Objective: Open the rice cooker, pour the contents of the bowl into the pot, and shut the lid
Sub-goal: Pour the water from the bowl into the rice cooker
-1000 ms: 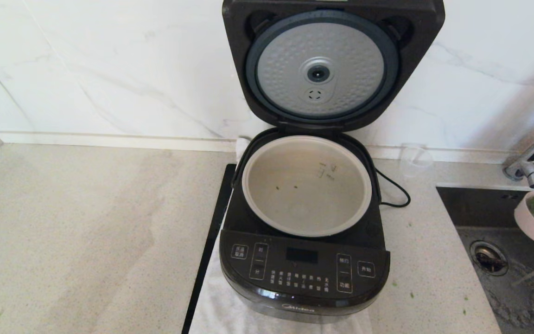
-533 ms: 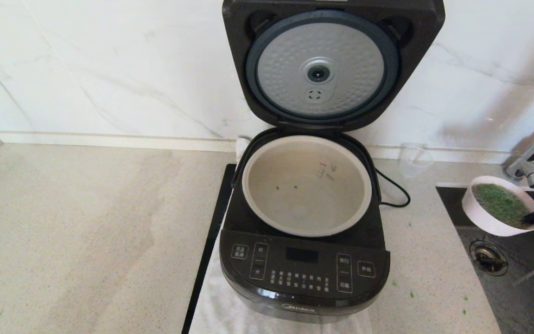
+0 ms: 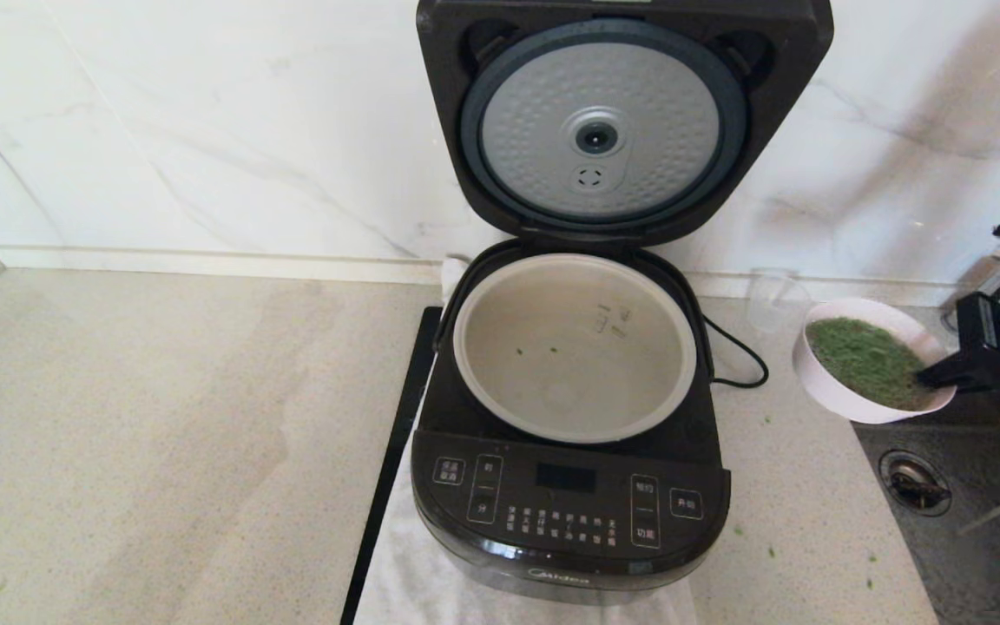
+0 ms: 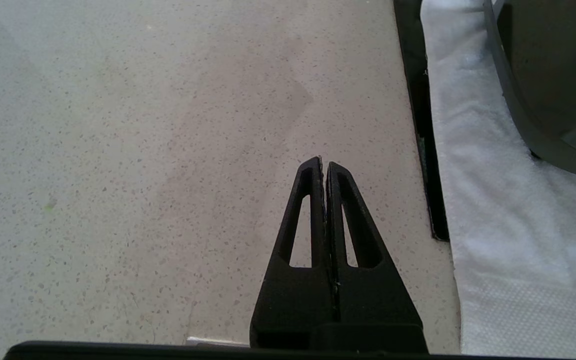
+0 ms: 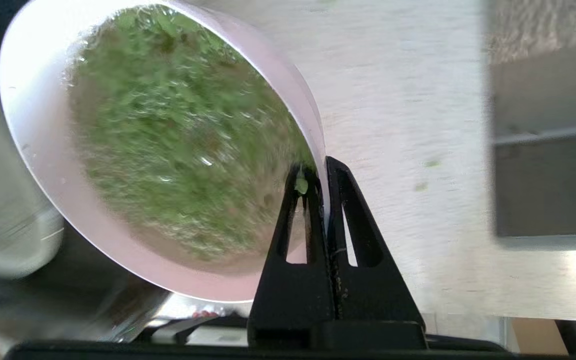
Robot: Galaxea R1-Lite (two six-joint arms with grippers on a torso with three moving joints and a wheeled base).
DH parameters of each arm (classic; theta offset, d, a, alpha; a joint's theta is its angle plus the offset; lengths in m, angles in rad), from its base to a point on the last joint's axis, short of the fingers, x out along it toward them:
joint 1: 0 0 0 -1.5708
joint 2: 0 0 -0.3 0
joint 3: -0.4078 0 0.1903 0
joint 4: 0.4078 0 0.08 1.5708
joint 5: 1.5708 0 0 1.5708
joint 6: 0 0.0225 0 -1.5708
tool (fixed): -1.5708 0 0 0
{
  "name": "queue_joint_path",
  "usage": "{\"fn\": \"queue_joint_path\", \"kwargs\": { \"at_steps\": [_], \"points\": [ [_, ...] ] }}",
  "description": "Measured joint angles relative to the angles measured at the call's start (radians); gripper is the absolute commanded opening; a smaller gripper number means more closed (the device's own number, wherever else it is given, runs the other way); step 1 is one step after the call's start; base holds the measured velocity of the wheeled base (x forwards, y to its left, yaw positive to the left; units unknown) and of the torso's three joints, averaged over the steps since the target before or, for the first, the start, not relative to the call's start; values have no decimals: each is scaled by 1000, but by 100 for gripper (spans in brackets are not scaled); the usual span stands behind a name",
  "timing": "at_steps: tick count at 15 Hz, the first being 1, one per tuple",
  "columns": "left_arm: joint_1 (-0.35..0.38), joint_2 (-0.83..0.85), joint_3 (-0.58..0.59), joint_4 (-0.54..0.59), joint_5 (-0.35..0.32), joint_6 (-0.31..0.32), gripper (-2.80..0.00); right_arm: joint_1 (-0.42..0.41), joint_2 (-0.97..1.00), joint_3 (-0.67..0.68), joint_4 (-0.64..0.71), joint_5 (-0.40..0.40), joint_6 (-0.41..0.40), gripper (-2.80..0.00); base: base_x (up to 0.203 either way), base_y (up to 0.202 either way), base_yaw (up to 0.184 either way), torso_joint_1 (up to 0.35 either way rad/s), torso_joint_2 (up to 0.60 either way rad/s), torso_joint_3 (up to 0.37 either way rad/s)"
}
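The black rice cooker (image 3: 569,512) stands mid-counter with its lid (image 3: 600,130) raised upright against the wall, silver underside showing. Its beige pot (image 3: 574,347) lies bare except for a few green specks. To the cooker's right, above the counter by the sink's corner, hangs the pale pink bowl (image 3: 830,391) heaped with chopped green bits (image 3: 865,360). My right gripper (image 3: 930,378) is shut on the bowl's rim (image 5: 318,150), one finger inside and one outside. My left gripper (image 4: 324,165) is shut on nothing, well above the counter left of the cooker.
A white cloth (image 4: 508,225) and a black strip (image 3: 396,451) lie under the cooker. A clear plastic cup (image 3: 773,299) stands by the wall behind the bowl. The sink (image 3: 969,521) with its drain and a faucet fill the right side. The cooker's cord (image 3: 739,356) loops at its right.
My right gripper has carried the bowl left and up, from over the sink at the right edge to beside the cooker. The cooker and the left arm have stayed still.
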Motion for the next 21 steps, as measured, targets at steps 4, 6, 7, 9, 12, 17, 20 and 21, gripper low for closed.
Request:
{"fn": "queue_joint_path", "kwargs": {
  "at_steps": [4,6,7,9,12,17,20,21],
  "points": [
    [0,0,0,0,0,0,-280,125,-9,-160,149,-2,38,-280,0,0,0,0,0,0],
    [0,0,0,0,0,0,-280,190,-1,-227,205,-4,58,-280,0,0,0,0,0,0],
    [0,0,0,0,0,0,-280,219,6,-256,231,-11,62,-280,0,0,0,0,0,0],
    [0,0,0,0,0,0,-280,278,25,-308,273,-43,76,-280,0,0,0,0,0,0],
    [0,0,0,0,0,0,-280,358,56,-364,283,-79,109,-280,0,0,0,0,0,0],
    [0,0,0,0,0,0,-280,476,99,-406,271,-161,135,-280,0,0,0,0,0,0],
    [0,0,0,0,0,0,-280,545,122,-408,241,-191,155,-280,0,0,0,0,0,0],
    [0,0,0,0,0,0,-280,567,129,-408,231,-204,156,-280,0,0,0,0,0,0]
  ]
}}
